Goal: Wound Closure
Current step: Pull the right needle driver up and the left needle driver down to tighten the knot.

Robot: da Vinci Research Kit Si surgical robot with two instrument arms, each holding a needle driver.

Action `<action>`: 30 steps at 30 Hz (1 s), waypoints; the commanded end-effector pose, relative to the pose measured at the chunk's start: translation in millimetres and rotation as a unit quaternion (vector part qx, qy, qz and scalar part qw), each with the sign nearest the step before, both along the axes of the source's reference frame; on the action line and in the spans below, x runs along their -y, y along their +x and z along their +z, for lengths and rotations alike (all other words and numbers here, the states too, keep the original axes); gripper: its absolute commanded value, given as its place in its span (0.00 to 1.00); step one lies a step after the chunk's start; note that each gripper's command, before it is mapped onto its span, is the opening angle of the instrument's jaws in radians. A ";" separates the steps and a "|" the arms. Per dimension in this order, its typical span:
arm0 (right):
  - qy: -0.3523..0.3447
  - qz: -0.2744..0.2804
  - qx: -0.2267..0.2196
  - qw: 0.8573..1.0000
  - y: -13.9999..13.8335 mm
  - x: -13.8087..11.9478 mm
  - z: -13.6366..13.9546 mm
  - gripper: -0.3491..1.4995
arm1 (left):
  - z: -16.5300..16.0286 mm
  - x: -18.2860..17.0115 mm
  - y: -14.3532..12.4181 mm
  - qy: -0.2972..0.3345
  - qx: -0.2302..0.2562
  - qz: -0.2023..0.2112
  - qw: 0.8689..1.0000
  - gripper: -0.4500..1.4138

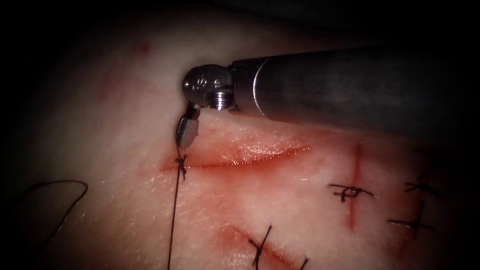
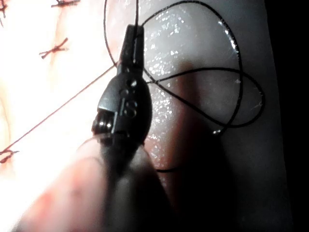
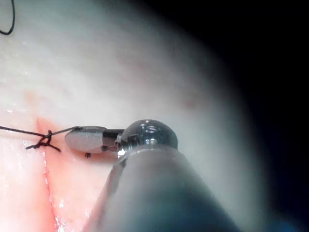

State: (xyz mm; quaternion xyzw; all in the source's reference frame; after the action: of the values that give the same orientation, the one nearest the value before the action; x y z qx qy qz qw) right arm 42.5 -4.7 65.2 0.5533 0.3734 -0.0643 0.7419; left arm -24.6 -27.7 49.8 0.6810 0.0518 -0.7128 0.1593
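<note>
Left gripper [image 2: 133, 36] first: in the left wrist view we see its jaws pressed together on the thread [image 2: 207, 72], with slack loops lying on the tissue [image 2: 193, 29] beside it. In the endoscope view a taut strand [image 1: 173, 215] runs up to the knot [image 1: 181, 165] at the left end of the cut [image 1: 240, 157]. Right gripper [image 1: 186, 135] sits just above that knot, jaws clamped on a short thread end [image 3: 63, 131] leading from it, as the right wrist view shows. We cannot make out the needle, so we cannot say where it lies or whether it is in the tissue.

Our worries, left to right: the loose loops could snag on the left tool and tangle. Uneven pull on the two strands could tilt or loosen the knot, or drag it into the cut. Too hard a pull could let the thread tear the tissue edge at the knot. Further right, most of the cut is still unstitched, wet with red fluid [image 1: 260, 150], beside finished stitches [image 1: 350, 191].
</note>
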 end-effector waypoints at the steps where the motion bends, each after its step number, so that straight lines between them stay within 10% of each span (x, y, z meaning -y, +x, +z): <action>1: -0.001 -0.001 -0.001 1.000 0.8 -0.2 0.5 0.00 | 1.0 0.5 -0.7 0.005 0.001 0.004 1.000 0.00; 30: -0.081 0.039 0.055 0.994 0.8 -2.5 2.7 0.00 | 6.9 9.0 -4.8 0.086 0.003 0.082 0.993 0.00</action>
State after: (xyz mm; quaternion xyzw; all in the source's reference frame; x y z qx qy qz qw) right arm 42.3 -2.5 67.5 0.4789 0.3453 -0.0335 0.8064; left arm -29.0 -36.8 56.1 0.6875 0.1700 -0.6884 0.1565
